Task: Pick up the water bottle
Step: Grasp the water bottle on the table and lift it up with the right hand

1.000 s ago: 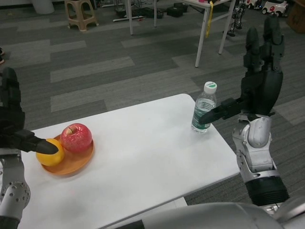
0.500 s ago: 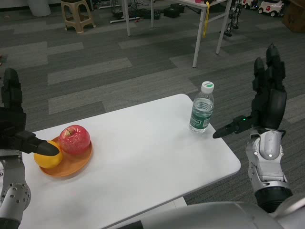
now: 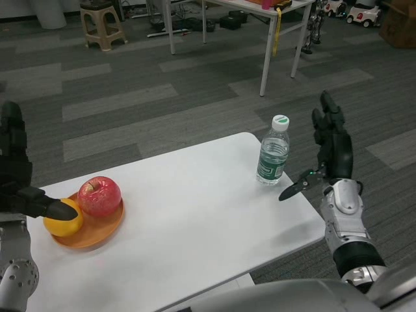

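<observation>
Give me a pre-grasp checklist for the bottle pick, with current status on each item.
1. Water bottle upright, cap on, near the table's far right corner: ok.
2. Right hand holds nothing, fingers apart: ok.
3. Right hand around the bottle: not ok; it sits to the bottle's right, apart from it, thumb pointing toward the table.
4. Path between hand and bottle free of other things: ok.
5. Left hand out of the way, at the far left by the plate with the apple and orange: ok.
6. Left thumb touching the orange: cannot tell.
</observation>
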You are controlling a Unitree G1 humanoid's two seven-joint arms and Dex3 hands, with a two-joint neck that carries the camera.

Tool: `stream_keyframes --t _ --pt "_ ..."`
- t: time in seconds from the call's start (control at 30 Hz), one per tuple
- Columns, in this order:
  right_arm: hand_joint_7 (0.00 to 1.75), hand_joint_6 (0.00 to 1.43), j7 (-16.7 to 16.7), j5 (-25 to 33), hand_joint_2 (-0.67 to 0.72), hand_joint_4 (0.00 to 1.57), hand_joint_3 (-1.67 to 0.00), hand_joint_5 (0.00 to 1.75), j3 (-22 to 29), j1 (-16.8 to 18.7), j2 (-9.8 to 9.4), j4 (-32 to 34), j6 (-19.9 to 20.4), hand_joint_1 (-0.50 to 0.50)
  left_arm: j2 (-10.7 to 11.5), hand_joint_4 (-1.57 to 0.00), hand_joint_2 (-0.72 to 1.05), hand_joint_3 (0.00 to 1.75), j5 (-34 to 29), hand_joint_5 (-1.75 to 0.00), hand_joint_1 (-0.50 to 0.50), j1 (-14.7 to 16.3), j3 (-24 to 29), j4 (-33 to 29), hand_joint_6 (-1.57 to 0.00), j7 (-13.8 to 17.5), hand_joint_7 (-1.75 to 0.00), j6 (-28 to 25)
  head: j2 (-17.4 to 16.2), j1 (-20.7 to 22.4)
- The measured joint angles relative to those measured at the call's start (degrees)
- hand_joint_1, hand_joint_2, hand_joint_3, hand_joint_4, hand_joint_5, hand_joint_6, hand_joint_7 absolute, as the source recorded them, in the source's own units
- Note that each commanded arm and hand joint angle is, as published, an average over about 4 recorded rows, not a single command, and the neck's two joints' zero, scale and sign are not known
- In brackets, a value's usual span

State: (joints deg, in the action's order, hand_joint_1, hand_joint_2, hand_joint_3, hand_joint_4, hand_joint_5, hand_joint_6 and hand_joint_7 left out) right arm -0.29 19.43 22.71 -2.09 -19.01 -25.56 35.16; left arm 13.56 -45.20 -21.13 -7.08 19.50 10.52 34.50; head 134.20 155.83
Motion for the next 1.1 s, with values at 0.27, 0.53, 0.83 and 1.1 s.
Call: stream_keyframes --t 0.27,0.53,0.83,1.1 --pt "0.07 0.0 2.4 0.0 0.66 0.0 0.0 0.0 -4.7 -3.8 -2.65 -5.2 -0.8 -0.42 0.0 0.0 -0.46 0.09 0.0 -0.1 -0.32 0.9 -0.1 -1.0 0.0 0.0 0.0 0.0 0.7 -0.4" --pt "0.07 0.0 4.8 0.1 0.66 0.0 0.0 0.0 -8.8 -6.7 -4.6 -8.3 -1.9 -0.42 0.0 0.0 -0.5 0.09 0.0 -0.1 -0.32 1.6 -0.1 -2.4 0.0 0.0 0.0 0.0 1.1 -1.5" --pt "0.07 0.0 5.5 0.1 0.66 0.0 0.0 0.0 -9.8 -7.8 -5.48 -9.2 -2.2 -0.42 0.0 0.0 -0.53 0.09 0.0 -0.1 -0.32 2.3 -0.1 -3.5 0.0 0.0 0.0 0.0 1.1 -1.4" --pt "0.07 0.0 5.5 0.1 0.66 0.0 0.0 0.0 -9.8 -7.8 -5.49 -9.3 -2.2 -0.42 0.0 0.0 -0.53 0.09 0.0 -0.1 -0.32 3.3 0.1 -3.8 0.0 0.0 0.0 0.0 1.2 -1.5"
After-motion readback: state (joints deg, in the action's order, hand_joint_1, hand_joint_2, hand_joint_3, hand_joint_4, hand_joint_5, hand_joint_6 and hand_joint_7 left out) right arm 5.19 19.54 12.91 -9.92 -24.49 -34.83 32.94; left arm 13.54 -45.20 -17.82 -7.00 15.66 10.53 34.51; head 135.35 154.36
